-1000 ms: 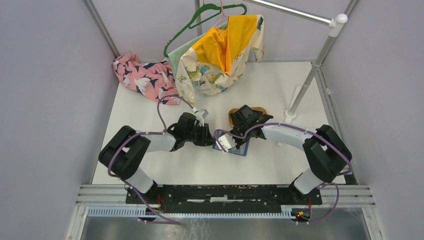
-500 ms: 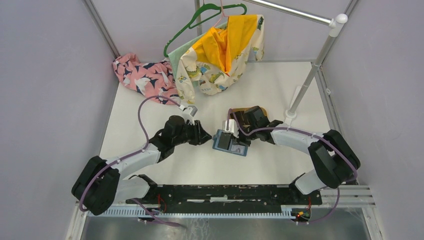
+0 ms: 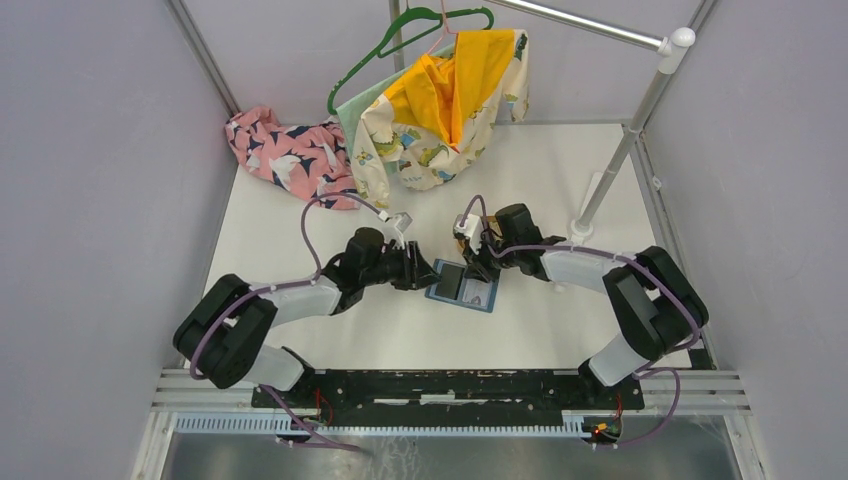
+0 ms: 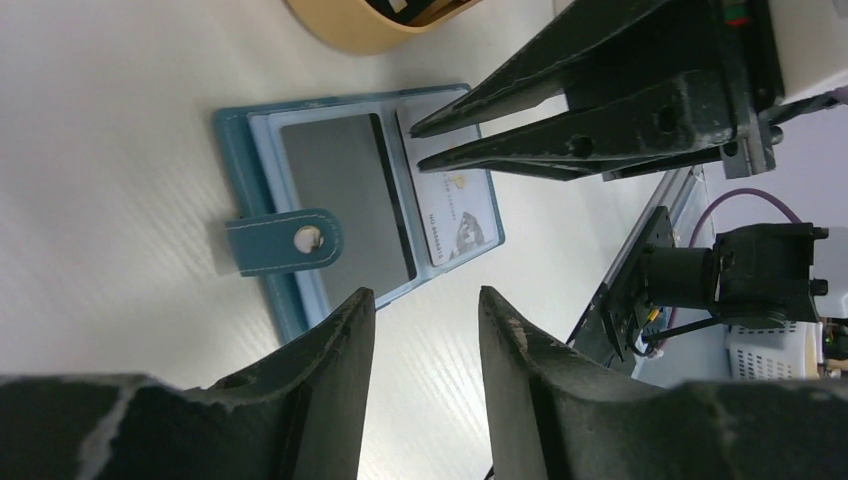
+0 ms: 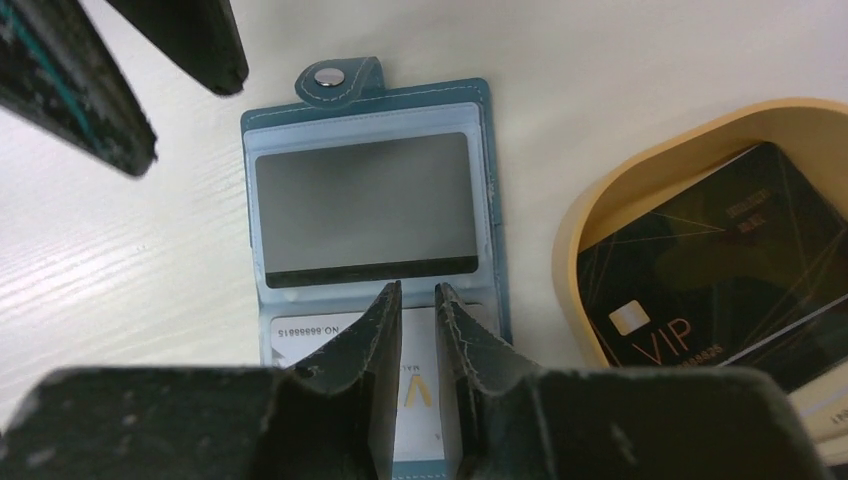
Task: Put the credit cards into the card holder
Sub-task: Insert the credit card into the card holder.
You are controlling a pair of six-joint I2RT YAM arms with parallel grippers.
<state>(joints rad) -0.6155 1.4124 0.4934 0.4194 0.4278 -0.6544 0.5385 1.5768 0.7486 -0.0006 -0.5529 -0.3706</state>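
From where I stood, the job looked about half done. The card holder (image 5: 400,93) lay opened flat near the middle of the tabletop, somewhat closer to the near edge than the far one, with its snap tab (image 5: 335,80) flung outward. A grey card (image 5: 365,205) sat fully inside one clear pocket. A pale card (image 5: 310,330) lay in the pocket beside it, though I could not tell whether it was pushed all the way home.

The right gripper (image 5: 418,292) pointed down at that pale card, its fingers narrowed to a slit with nothing visibly pinched between them. The left gripper (image 4: 425,298) hovered just off the tab side of the holder, moderately spread and empty.

Just beyond the holder, toward the far edge, sat the tan tray (image 5: 570,250). It held a black VIP card (image 5: 720,260) with the corner of a paler card (image 5: 825,405) beneath it. By my reckoning those were what remained to be moved across.
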